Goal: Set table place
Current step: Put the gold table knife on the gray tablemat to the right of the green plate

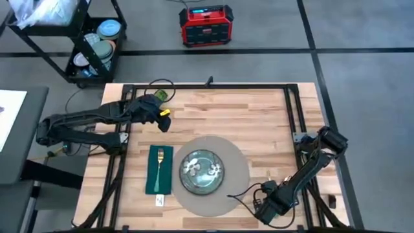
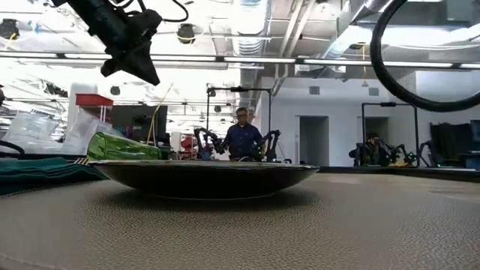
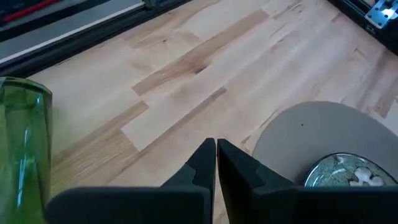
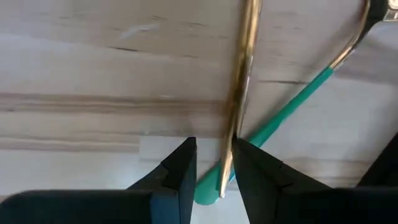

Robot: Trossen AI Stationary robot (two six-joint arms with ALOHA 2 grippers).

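Observation:
A round grey placemat [image 1: 239, 188] lies on the wooden table [image 1: 259, 123] and bears a dark floral plate [image 1: 202, 171]. To its left, a gold fork [image 1: 160, 165] lies on a green napkin [image 1: 153, 184]. A green glass [image 3: 25, 149] lies on its side at the far left. My left gripper [image 3: 216, 158] hovers shut and empty between the glass and the placemat. My right gripper [image 4: 214, 165] is low over the table's near right. It is open around the handle end of a gold utensil [image 4: 242, 74] that crosses a green-handled utensil [image 4: 292, 102]. My right gripper has the gold utensil's handle end [image 4: 227, 168] between its two fingers, close along one finger [image 4: 255, 168]. I cannot tell whether the finger touches it. The fingers point down, roughly along the handle. The utensil lies flat on the table.
A black cart [image 1: 97, 45] with bowls stands beyond the table's far left corner, and a red box [image 1: 206, 26] sits on the floor behind. Black frame rails [image 1: 294, 110] run along the table. Cables [image 1: 249, 194] trail near the right arm. A person [image 2: 242, 139] stands far behind.

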